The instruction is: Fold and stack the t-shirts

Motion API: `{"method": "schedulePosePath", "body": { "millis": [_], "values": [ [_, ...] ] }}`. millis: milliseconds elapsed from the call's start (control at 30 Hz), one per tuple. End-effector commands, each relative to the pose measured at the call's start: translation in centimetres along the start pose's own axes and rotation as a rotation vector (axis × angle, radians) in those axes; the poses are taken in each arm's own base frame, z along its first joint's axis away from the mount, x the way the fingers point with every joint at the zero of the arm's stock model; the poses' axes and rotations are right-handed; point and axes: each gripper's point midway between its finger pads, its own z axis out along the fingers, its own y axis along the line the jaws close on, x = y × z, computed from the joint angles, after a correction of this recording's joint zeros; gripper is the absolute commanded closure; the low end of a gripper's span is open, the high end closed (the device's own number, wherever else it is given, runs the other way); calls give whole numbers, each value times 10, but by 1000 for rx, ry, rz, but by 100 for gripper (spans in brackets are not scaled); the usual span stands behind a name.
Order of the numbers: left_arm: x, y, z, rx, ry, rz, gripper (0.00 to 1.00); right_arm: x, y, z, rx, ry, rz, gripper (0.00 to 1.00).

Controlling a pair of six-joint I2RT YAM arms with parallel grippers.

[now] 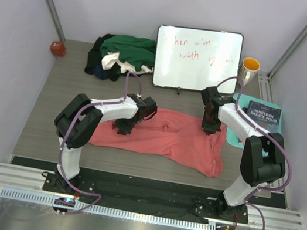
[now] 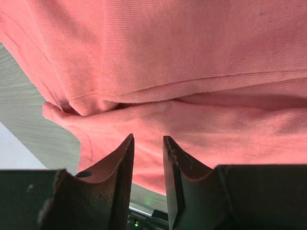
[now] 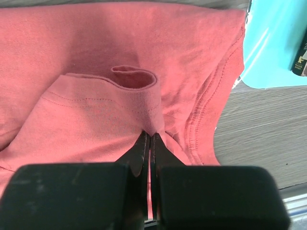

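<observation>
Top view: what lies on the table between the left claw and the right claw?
Only the salmon-pink t-shirt: its wrinkled cloth spans from the left claw to the right claw, as the top view shows.

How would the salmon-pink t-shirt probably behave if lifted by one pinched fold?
Probably floppy: the salmon-pink t-shirt lies wrinkled and folded over itself. It would likely sag and drape below the right gripper, which is shut on a bunched fold. Seems light; the ribbed knit may resist slipping.
</observation>
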Motion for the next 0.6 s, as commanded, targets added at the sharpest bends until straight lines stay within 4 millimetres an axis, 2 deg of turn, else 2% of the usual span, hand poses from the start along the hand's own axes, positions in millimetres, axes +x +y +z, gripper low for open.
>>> {"method": "schedulePosePath", "body": {
  "millis": [0, 300, 433, 500, 533, 567],
  "values": [
    [-5, 5, -1, -33, -18, -1, 68, -19, -4, -16, 4, -55, 19, 99],
    [-5, 13, 3, -98, -11, -13, 69, -37, 3, -38, -46, -103, 26, 99],
    [-3, 13, 9, -128, 8, -11, 91, -45, 4, -48, -65, -124, 26, 99],
    [-4, 12, 10, -126, 7, -16, 91, -47, 7, -51, -85, -128, 21, 99],
    [-5, 13, 9, -125, 3, -20, 81, -47, 7, -52, -88, -126, 22, 99],
    [-5, 12, 9, -121, 2, -21, 75, -46, 7, -52, -89, -128, 20, 99]
  ]
}}
